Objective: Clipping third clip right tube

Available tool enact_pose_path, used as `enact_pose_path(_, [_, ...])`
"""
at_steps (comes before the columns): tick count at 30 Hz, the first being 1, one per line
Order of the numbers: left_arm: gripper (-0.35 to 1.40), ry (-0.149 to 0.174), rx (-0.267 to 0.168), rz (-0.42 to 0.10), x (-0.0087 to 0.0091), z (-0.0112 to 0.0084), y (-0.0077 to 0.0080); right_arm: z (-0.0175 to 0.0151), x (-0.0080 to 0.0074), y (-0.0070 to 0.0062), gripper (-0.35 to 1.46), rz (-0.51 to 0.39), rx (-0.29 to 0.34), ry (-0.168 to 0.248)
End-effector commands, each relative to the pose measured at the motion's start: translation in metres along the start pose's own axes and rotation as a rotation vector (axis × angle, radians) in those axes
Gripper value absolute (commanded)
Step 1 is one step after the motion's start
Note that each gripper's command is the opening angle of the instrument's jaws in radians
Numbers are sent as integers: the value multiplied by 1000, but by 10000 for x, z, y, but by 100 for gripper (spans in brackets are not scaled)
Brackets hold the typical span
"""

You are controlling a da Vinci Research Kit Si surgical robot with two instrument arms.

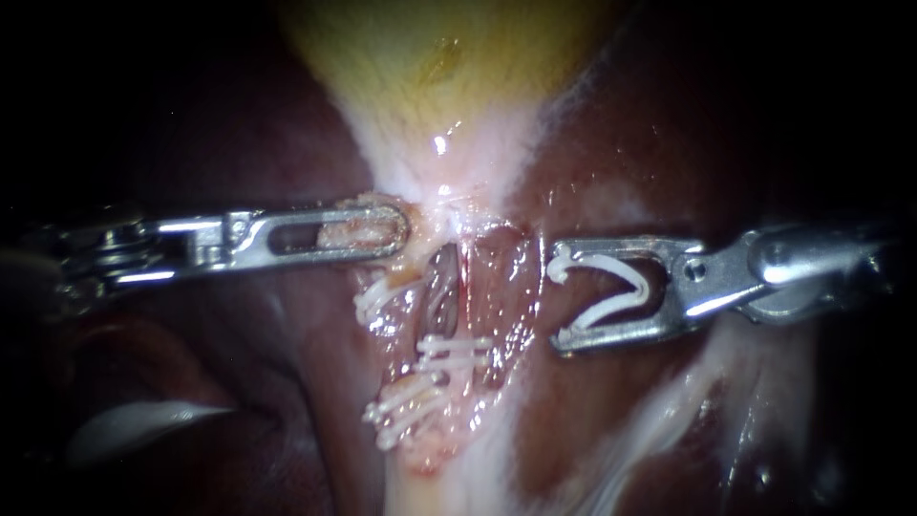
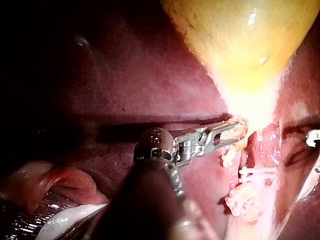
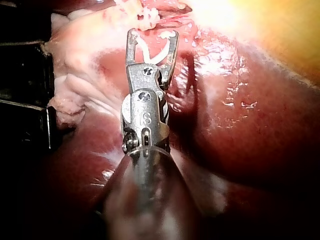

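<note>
The yellow gallbladder (image 1: 430, 57) narrows down into pale tissue, and two reddish tubes run below it. The left tube (image 1: 441, 287) and the right tube (image 1: 497, 277) lie side by side. White clips (image 1: 454, 349) cross them, with more lower left (image 1: 406, 401) and at the left edge (image 1: 380, 298). My left instrument (image 1: 399, 227) is shut on pale tissue at the gallbladder's neck, as the left wrist view (image 2: 235, 129) also shows. My right instrument (image 1: 558, 298) stands just right of the right tube, apart from it. Its wide-spread jaws hold an open white clip (image 1: 611, 287), seen too in the right wrist view (image 3: 152, 50).
Dark red liver (image 1: 688, 143) surrounds the tubes on both sides. Whitish membrane (image 1: 669, 411) runs under my right instrument. A pale fold (image 1: 143, 425) lies at the lower left. In the right wrist view the placed clips (image 3: 147, 15) lie just ahead of the jaws (image 3: 153, 34).
</note>
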Motion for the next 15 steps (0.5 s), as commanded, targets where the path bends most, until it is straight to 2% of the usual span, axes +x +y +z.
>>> enact_pose_path(1, [-35,0,0,0,0,0,0,0,0,0,49,0,0,0])
enact_pose_path(15, [-35,1,0,-1,-1,-2,-2,0,0,-1,49,0,3,1])
